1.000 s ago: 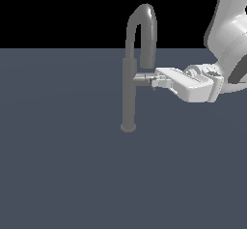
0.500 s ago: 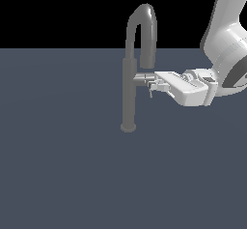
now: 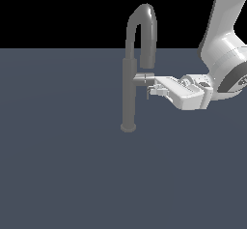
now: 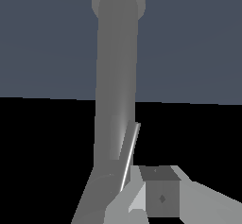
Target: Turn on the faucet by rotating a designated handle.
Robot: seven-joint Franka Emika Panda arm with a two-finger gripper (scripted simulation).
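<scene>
1 faucet (image 3: 129, 93) stands upright on the dark floor (image 3: 62, 175), its stubby handle (image 3: 144, 78) jutting toward the exterior view's right. Gripper (image 3: 151, 86) sits right at the handle's tip, touching it; whether its fingers are spread or pressed together, cannot tell.

One faucet (image 3: 129, 88); one handle (image 3: 143, 78); one hand (image 3: 151, 88).

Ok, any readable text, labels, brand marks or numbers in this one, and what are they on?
None. The faucet, its handle and the gripper carry no legible writing. A small diamond mark on a fingertip in the wrist view is a shape, not text.
</scene>
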